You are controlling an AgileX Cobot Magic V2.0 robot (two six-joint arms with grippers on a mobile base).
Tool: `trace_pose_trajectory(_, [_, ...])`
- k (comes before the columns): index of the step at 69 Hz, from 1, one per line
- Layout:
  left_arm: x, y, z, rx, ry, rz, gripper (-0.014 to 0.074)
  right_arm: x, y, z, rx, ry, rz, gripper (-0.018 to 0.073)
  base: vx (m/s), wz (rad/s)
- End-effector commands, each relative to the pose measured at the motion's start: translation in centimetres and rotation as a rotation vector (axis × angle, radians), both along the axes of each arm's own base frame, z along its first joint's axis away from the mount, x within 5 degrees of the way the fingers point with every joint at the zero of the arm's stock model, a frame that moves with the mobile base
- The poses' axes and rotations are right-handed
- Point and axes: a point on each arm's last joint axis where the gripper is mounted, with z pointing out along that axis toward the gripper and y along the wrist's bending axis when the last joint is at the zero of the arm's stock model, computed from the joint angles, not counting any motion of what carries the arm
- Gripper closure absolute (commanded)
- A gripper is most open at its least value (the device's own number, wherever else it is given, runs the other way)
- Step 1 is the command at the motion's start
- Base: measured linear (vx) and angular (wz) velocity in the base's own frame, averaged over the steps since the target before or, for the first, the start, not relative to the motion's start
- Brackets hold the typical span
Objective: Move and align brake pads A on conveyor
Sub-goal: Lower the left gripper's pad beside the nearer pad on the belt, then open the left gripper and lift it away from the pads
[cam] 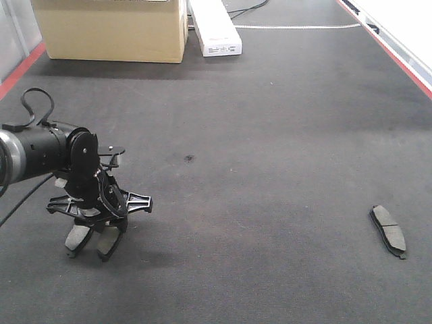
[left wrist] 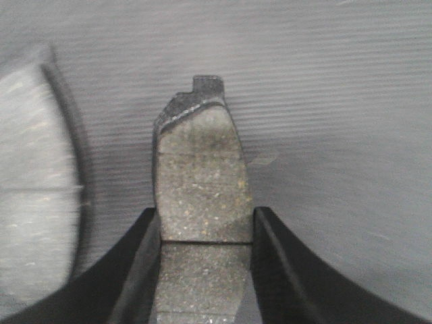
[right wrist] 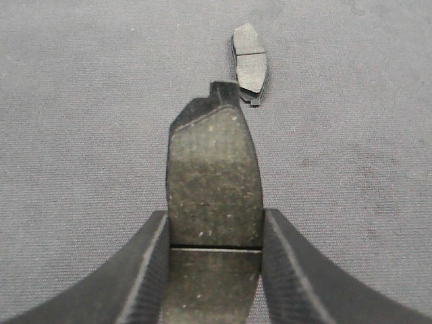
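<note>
My left gripper [left wrist: 206,226] pinches a brake pad [left wrist: 200,182], its long axis toward twelve o'clock, just above the conveyor [cam: 270,135], a second pad [left wrist: 37,196] lying at nine o'clock.

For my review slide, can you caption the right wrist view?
Right gripper shut on a brake pad above the conveyor belt, with a second pad lying on the belt beyond.

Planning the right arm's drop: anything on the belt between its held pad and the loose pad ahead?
Nothing visible. The right gripper clamps the held pad, which faces only bare conveyor up to the loose pad, though it hides some belt.
</note>
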Motion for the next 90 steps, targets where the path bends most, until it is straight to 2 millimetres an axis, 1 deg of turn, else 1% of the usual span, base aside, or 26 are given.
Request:
trace_pose_trajectory(1, [0.5,-0.3,2.8,-0.042,-0.111,0.018,0.0603,0.5,0.0,1.4,-0.006,-0.098,-0.001,0.0564,0.00,0.00])
trace_pose_trajectory(13, [0.9,-0.4,2.6,-0.054,-0.139,0.022,0.0603,0.5,0.0,1.4,-0.006,-0.098,-0.001,0.0564,0.00,0.00])
trace_pose_trajectory(26, [1.4,-0.7,1.7,-0.038,-0.074,0.025,0.0603,0.5,0.0,1.4,-0.006,-0.098,-0.001,0.0564,0.00,0.00])
trace_pose_trajectory(53, [1.8,-0.9,1.6,-0.047,-0.081,0.028,0.0598,0.5,0.0,1.4,-0.006,-0.098,-0.001,0.0564,0.00,0.00])
trace_pose_trajectory(62, [1.7,-0.9,1.6,-0.045,-0.077,0.028,0.0573,0.5,0.0,1.4,-0.006,-0.098,-0.001,0.0564,0.00,0.00])
trace_pose_trajectory(67, [1.7,-0.8,1.6,-0.044,-0.075,0.026,0.0536,0.5,0.0,1.4,-0.006,-0.098,-0.001,0.0564,0.00,0.00])
trace_pose_trajectory(73, [1.6,-0.8,1.5,-0.040,-0.067,0.018,0.0458,0.5,0.0,1.4,-0.006,-0.098,-0.001,0.0564,0.00,0.00])
trace_pose_trajectory(77, [1.6,-0.8,1.5,-0.037,-0.061,0.016,0.0388,0.5,0.0,1.4,-0.006,-0.098,-0.001,0.0564,0.00,0.00])
trace_pose_trajectory(84, [1.5,-0.8,1.8,-0.041,-0.060,0.018,0.0234,0.5,0.0,1.4,-0.006,-0.098,-0.001,0.0564,0.00,0.00])
trace_pose_trajectory(90, [1.4,-0.8,2.5,-0.045,-0.081,-0.007,0.0131,0.5,0.0,1.4,-0.006,-0.098,-0.001,0.0564,0.00,0.00])
